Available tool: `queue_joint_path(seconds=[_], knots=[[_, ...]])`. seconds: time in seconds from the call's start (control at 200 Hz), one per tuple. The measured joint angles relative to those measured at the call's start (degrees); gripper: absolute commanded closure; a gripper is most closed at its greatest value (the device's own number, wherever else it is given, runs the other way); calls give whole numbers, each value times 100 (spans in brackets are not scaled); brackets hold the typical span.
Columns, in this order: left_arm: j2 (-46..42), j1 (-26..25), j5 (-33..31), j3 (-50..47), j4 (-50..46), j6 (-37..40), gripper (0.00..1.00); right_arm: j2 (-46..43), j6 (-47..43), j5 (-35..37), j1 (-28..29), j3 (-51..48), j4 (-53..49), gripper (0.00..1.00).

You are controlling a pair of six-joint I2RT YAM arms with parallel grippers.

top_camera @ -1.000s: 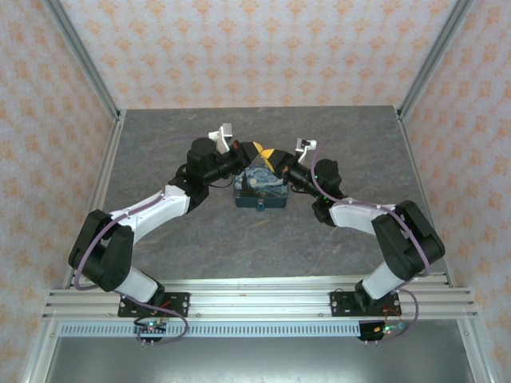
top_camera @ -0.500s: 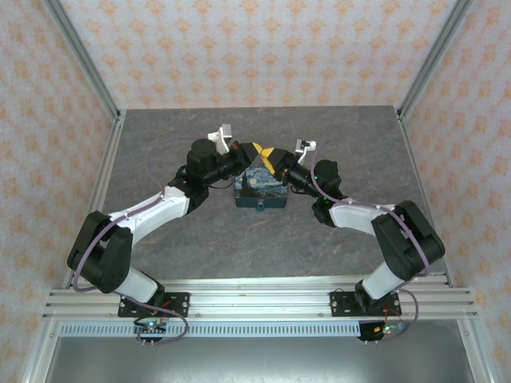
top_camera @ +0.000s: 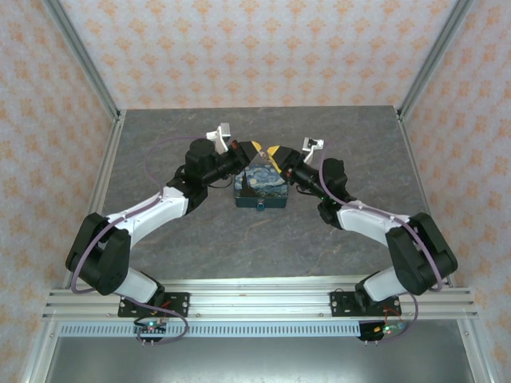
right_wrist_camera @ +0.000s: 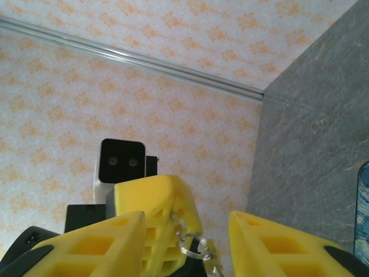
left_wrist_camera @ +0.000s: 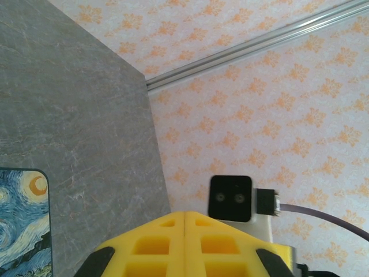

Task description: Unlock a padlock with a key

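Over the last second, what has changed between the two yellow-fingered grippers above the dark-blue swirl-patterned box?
The right gripper opened, apparently letting go of the small silvery key on its ring, and drew slightly right. The left gripper stayed shut on the key; the dark-blue swirl-patterned box did not move.

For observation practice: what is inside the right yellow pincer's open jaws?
The tip of the shut left yellow pincer, holding a small metal ring with a thin silvery key. The key's blade runs out of frame.
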Motion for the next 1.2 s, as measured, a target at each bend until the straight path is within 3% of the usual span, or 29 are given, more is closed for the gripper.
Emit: queue_joint_path(seconds=[0.4, 0.616, 1.201], knots=[[0, -2, 0, 0, 0, 0, 100, -120, -833, 111, -42, 264, -1130, 56], [0, -2, 0, 0, -2, 0, 100, -122, -927, 114, -55, 267, -1220, 57], [0, -2, -15, 0, -2, 0, 100, 706, 367, -20, -39, 293, 505, 61]])
